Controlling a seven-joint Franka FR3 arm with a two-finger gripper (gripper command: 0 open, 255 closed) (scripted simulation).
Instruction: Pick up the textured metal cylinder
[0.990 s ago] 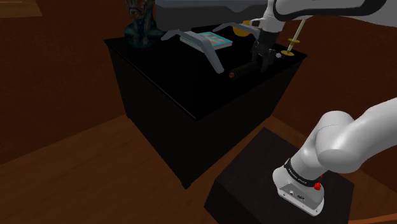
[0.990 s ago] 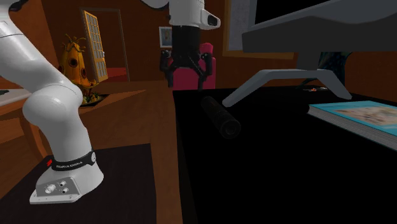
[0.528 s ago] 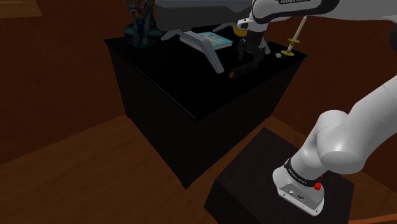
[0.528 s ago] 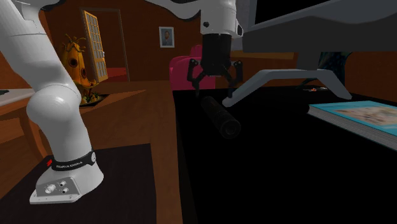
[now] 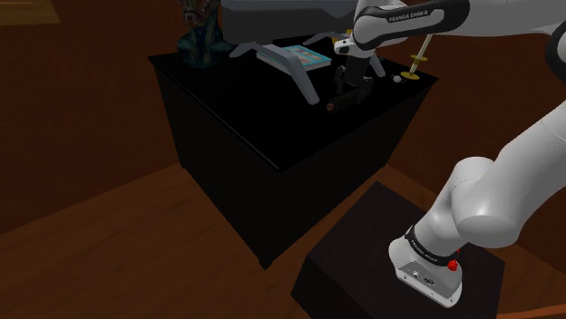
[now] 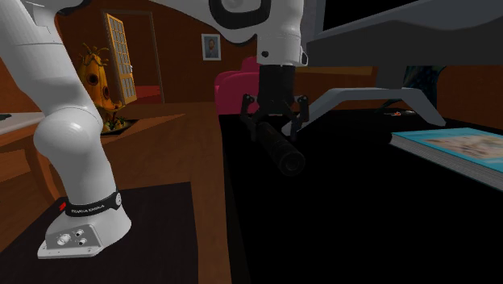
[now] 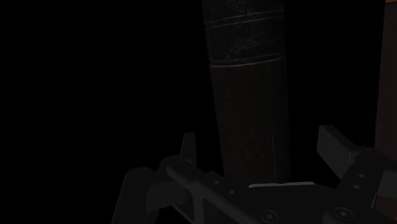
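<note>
Well, the pick is about halfway, by my reading. The claw (image 6: pixel 276 129) sits low over the black surface (image 6: pixel 363 218) with its fingers spread wide, and it has hold of nothing. The dark cylinder (image 6: pixel 282 150) lies on its side directly under the claw, one end between the fingers and the rest running out past the claw along the surface.

In the wrist view the claw (image 7: pixel 261 153) straddles the cylinder (image 7: pixel 248 95). A finger stands on each side, and a gap shows plainly on one side (the other finger looks very near the cylinder's flank, though I cannot tell if it touches). In the shoulder view the claw (image 5: pixel 352 82) hangs right above the cylinder (image 5: pixel 343 103), which rests flat on the surface (image 5: pixel 227 100).

So the approach and alignment look done. What is left, as I judge it, is closing the fingers on the cylinder and then lifting it clear. Nothing is raised yet.
</note>
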